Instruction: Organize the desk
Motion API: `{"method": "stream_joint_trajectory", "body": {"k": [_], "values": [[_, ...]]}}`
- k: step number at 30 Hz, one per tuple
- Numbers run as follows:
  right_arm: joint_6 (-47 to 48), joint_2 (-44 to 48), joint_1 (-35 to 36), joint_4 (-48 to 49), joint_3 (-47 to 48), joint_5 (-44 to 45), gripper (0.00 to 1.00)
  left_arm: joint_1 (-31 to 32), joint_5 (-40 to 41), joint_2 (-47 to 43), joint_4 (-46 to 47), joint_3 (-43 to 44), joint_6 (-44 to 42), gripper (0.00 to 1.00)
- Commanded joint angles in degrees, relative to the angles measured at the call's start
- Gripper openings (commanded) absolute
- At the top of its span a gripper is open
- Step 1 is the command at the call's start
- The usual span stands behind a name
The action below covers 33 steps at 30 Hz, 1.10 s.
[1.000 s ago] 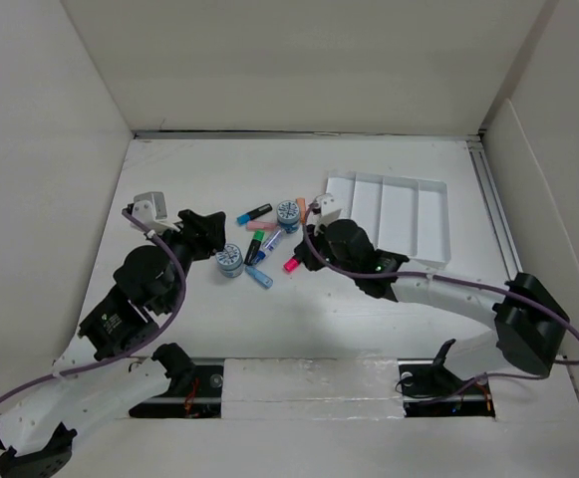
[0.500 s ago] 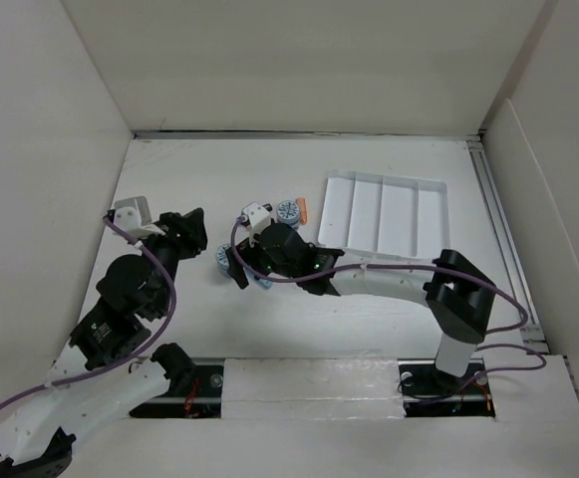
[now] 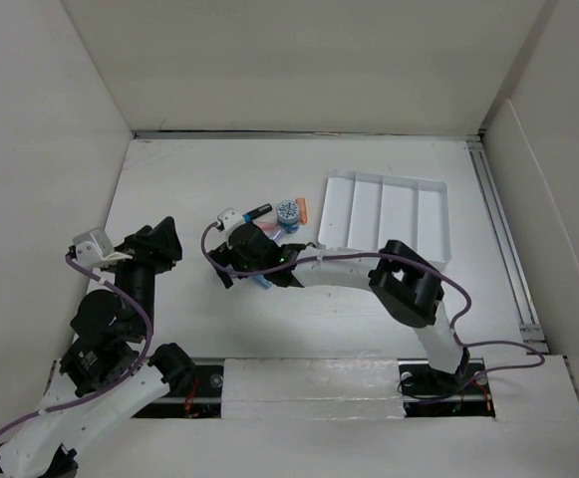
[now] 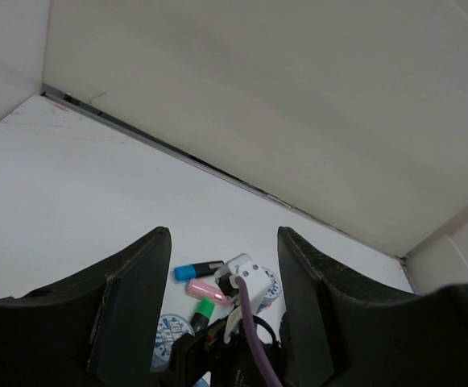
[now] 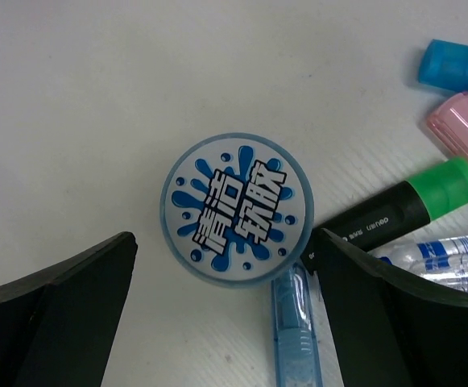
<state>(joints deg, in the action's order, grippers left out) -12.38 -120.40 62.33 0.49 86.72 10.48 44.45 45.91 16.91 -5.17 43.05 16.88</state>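
On the white desk [image 3: 184, 184] a small pile lies near the middle. In it are a round blue-printed tub [image 5: 236, 210], a green-capped marker [image 5: 411, 197], a blue-capped marker [image 5: 455, 64], a pink cap [image 5: 463, 129] and a blue pen [image 5: 298, 330]. My right gripper [image 5: 225, 242] hangs open straight above the tub, one finger on each side, touching nothing. From above, that gripper [image 3: 231, 265] hides the tub. A second round tub [image 3: 288, 212] sits further back. My left gripper [image 3: 162, 239] stands left of the pile, jaws apart and empty; it [image 4: 225, 235] looks toward the markers.
A white compartmented tray [image 3: 389, 214] lies at the right of the pile, with an orange item [image 3: 302, 211] beside its left edge. White panels wall the desk on the left, back and right. The right arm stretches across the front middle.
My right arm has swung left from beside the tray to above the left tub, with its jaws opened wide. The left arm has pulled back left and toward the near edge.
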Motion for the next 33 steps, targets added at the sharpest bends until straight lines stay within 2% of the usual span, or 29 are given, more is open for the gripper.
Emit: {"method": "stream_joint_trajectory", "body": {"k": [1, 4, 6, 7, 8, 9, 10, 12, 15, 18, 23, 27, 33], "values": [[1.31, -1.5, -0.01, -0.32, 4.95, 0.95, 0.96, -0.24, -1.6, 1.9, 2.54, 0.11, -0.63, 0.52], [1.84, -3.44, -0.01, -0.32, 7.5, 2.34, 0.84, -0.24, -2.58, 2.25, 3.14, -0.07, -1.06, 0.53], [2.1, -4.31, -0.01, -0.32, 8.11, 2.7, 0.84, -0.24, -2.93, 2.34, 3.32, -0.24, -1.15, 0.53], [2.45, -4.58, -0.01, -0.32, 8.46, 2.7, 0.81, -0.24, -3.63, 2.34, 3.41, -0.33, -1.24, 0.53], [2.54, -4.93, -0.01, -0.32, 8.9, 2.79, 0.76, -0.24, -3.9, 2.34, 3.41, -0.33, -1.33, 0.54], [2.63, -5.19, -0.01, -0.32, 9.34, 2.79, 0.62, -0.24, -3.99, 2.34, 3.5, -0.25, -1.41, 0.54], [2.54, -5.02, -0.01, -2.67, 10.13, 2.79, 0.56, -0.24, -3.64, 2.43, 3.85, -0.51, -1.5, 0.54], [1.58, -2.93, -0.01, -1.82, 9.62, 2.62, 0.5, -0.24, -3.72, 2.78, 3.76, -0.42, -1.5, 0.54], [1.66, 1.12, -0.01, -1.11, 8.73, 3.23, 0.49, -0.24, -4.07, 3.13, 3.24, -0.25, -1.24, 0.54], [1.92, 9.11, -1.94, 2.14, 5.41, 4.55, 0.49, -0.24, -3.72, 3.13, 3.59, -0.42, -1.33, 0.54], [-0.97, 22.64, -11.15, 6.62, -3.47, 4.11, 0.5, -0.24, -4.08, 2.61, 3.15, -0.16, -0.98, 0.54], [-6.06, 26.0, -22.83, 7.24, -10.85, 2.62, 0.5, -0.24, -5.48, 2.52, 2.45, -0.16, -0.62, 0.54], [-9.41, 26.01, -32.34, 9.7, -15.61, 0.95, 0.51, -0.76, -6.71, 4.09, 2.53, 0.11, -0.45, 0.54]]}}
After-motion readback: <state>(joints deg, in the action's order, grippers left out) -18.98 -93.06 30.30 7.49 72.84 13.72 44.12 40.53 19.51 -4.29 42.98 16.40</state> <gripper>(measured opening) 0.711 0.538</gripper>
